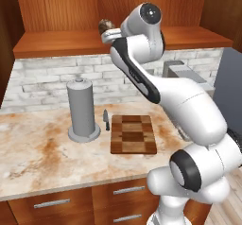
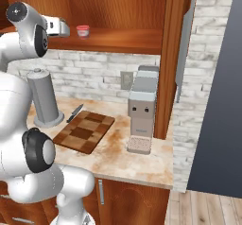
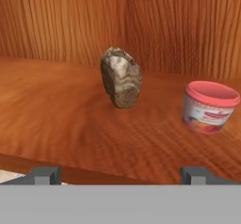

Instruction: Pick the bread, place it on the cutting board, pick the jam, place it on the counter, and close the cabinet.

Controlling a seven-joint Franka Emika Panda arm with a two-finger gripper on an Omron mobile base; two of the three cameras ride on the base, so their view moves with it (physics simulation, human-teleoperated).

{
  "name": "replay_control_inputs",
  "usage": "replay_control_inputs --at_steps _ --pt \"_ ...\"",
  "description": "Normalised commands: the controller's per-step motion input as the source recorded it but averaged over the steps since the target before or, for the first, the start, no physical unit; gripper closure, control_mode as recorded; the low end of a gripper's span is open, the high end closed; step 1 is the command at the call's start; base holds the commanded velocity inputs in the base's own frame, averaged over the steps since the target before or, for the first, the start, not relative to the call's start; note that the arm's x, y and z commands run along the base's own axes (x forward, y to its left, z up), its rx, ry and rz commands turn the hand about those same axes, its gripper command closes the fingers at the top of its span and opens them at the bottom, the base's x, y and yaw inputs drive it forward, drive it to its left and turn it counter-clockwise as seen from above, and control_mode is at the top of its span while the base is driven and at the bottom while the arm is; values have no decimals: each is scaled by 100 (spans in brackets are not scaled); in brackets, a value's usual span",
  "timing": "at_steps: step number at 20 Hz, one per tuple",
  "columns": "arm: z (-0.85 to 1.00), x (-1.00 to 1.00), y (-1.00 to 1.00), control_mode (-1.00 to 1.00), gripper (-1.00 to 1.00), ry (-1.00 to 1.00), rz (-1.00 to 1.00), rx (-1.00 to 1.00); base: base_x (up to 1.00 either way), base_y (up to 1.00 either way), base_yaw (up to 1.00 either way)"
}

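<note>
1. One reddish-brown wooden wall cabinet [image 3: 61, 110] stands open, and its shelf is the landmark for all that follows.
2. One small dark brown, mottled chunk of bread [image 3: 121, 77] stands on that shelf, toward the back wall.
3. One squat jam jar with a red lid and pale band [image 3: 208, 106] sits on the same shelf, near the bread but apart from it, on the side toward the cabinet's upright post as the right base view shows [image 2: 82, 30].
4. One two-finger gripper [image 3: 120, 175] hovers at the shelf's front edge, level with the bread. Its two dark fingertips [image 3: 45, 174] are spread as wide as they go, with nothing between them and nothing touched.
5. One rectangular checkered wooden cutting board [image 1: 133, 134] lies flat below the shelf on the beige marble-look counter with rusty blotches [image 1: 38, 158]; nothing lies on it.
6. One tall grey cylindrical holder on a round base [image 1: 82, 108] stands upright on the counter below the shelf, near the board.
7. One small dark knife [image 1: 106, 119] lies between the cylinder and the board, just beside the board's edge.
8. One grey box-shaped appliance [image 2: 142, 115] stands on the counter beneath the shelf's far end, against the cabinet's upright post.
9. Three metal drawer handles [image 1: 128, 190] show under the counter in the left base view.
</note>
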Motion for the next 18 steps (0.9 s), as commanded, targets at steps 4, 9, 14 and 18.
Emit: replay_control_inputs --at_steps 4,9,14,18 --pt "0 40 0 -100 -100 0 0 0 0 0 0" --pt "0 39 0 -100 -100 0 0 0 0 0 0" --pt "0 32 0 -100 -100 0 0 0 0 0 0" --pt "0 28 0 -100 -100 0 0 0 0 0 0"
